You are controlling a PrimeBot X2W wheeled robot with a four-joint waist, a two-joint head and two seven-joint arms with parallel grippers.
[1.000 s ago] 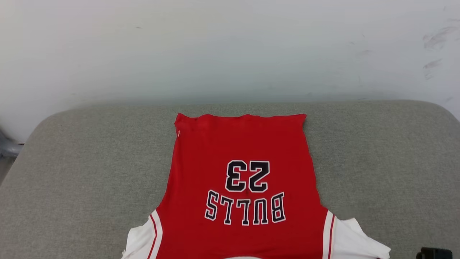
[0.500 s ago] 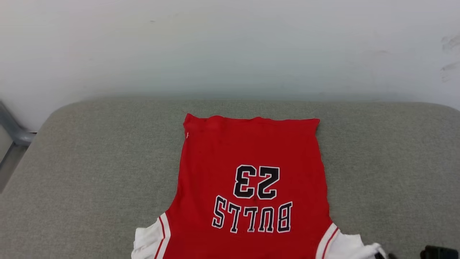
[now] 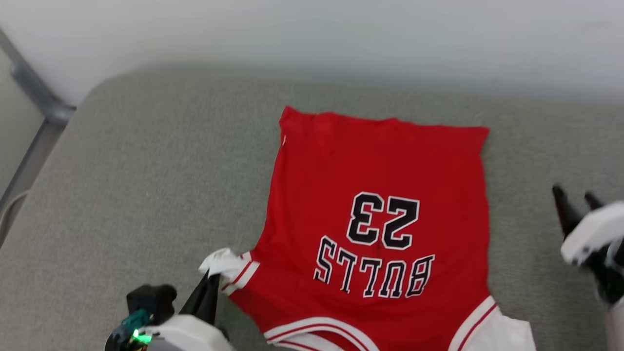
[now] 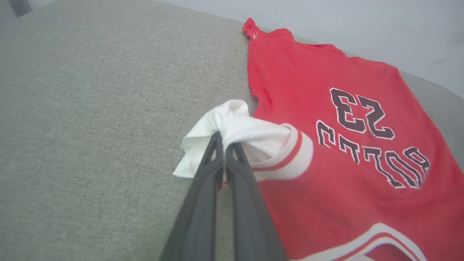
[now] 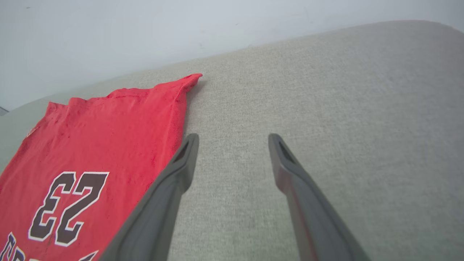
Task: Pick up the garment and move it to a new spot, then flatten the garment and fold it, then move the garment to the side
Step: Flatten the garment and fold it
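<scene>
Well, the garment (image 3: 380, 195) lay flat on the soft grey worktop (image 3: 146, 170), between the two tools. It was a red shirt with white sleeves and red and white stripes at the edges. Black letters with white lines around them said BULLS 23. They were upside down in the head view.

The left tool (image 4: 223, 139) was pinched tight on the white sleeve (image 4: 232, 119) on its side. That sleeve was bunched up around the tips. The rest of the shirt spread out to the right of that tool. The right tool (image 5: 233, 139) had its two dark fingers wide apart and held nothing. It hung over bare worktop, with the red side edge of the shirt near it on its left.

The neck end of the shirt and the other sleeve (image 3: 502, 334) ran off the bottom of the head view, so I could not see all of them. That view was also a bit blurry.

A pale wall (image 3: 341, 39) stood past the far end of the shirt, beyond both tools. A grey metal bar (image 3: 34, 83) leaned far off to the left of the left tool. A small green light (image 3: 139, 336) glowed on the arm behind the left tool.
</scene>
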